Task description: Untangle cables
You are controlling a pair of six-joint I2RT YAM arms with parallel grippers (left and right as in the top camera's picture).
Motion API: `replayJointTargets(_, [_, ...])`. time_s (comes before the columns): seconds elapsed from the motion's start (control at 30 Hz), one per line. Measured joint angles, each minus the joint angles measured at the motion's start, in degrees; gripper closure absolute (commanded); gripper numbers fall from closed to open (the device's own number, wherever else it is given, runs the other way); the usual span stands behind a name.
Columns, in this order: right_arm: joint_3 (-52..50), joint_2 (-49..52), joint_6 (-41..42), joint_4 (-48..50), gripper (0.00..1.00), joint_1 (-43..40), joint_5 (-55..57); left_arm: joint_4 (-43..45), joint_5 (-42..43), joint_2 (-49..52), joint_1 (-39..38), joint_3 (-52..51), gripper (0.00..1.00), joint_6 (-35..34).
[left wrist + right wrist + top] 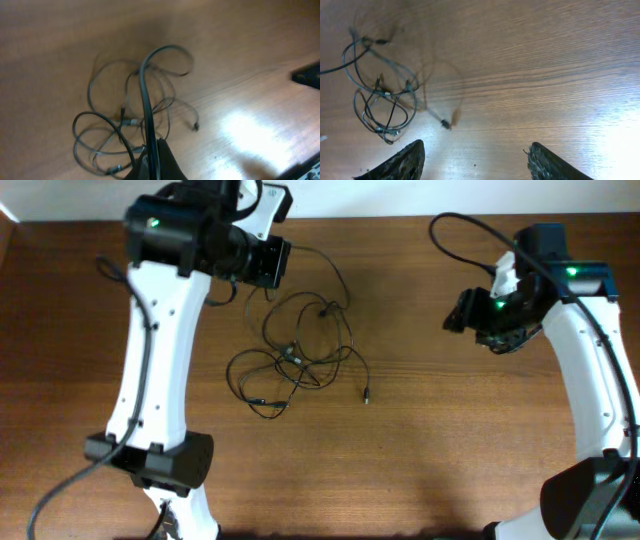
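A tangle of thin black cables [295, 358] lies on the wooden table, left of the middle. One loose end with a small plug [366, 395] trails out to the right. My left gripper [266, 264] is above the tangle's far side. In the left wrist view its fingers [155, 162] are shut on a thin black cable [145, 95] that rises from the tangle [125, 125] and loops over it. My right gripper [466, 312] is to the right of the tangle, apart from it. Its fingers [475, 162] are partly open and empty above bare wood, with the tangle [380, 95] and the plug [445, 123] to their left.
The wooden table [450, 440] runs to the back wall at the top edge. The right arm's own black cable [460, 230] arcs above the table at the back right. The arm bases [160, 465] stand at the front corners.
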Motion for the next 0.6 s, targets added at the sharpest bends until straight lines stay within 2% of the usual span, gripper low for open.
replayJointTargets(0.2, [0.00,0.04,0.02,0.96,0.32,5.90,0.00,13.16,-0.90,0.94,4.22,-28.33,1.00,-2.16])
replayJointTargets(0.3, [0.00,0.04,0.37,1.88,0.32,8.02,0.00,15.85,-0.87,1.01,5.35,-35.47,0.94,-2.16])
replayJointTargets(0.33, [0.00,0.04,0.68,2.32,0.32,8.28,0.00,15.93,-0.87,1.01,5.35,-36.54,0.80,-2.29])
replayJointTargets(0.37, [0.00,0.04,0.94,2.73,0.32,8.33,0.00,15.89,-0.87,1.01,5.35,-37.40,0.51,-2.56])
replayJointTargets(0.4, [0.00,0.04,1.53,2.93,0.32,8.33,0.00,15.93,-0.81,1.01,5.33,-37.86,0.34,-2.64])
replayJointTargets(0.43, [0.00,0.04,1.92,3.08,0.32,8.39,0.00,15.91,-0.26,1.01,5.33,-38.03,0.26,-2.54])
replayJointTargets(0.6, [0.00,0.04,2.23,4.39,0.32,10.69,0.00,19.39,0.96,1.01,5.29,-38.23,0.07,-2.97])
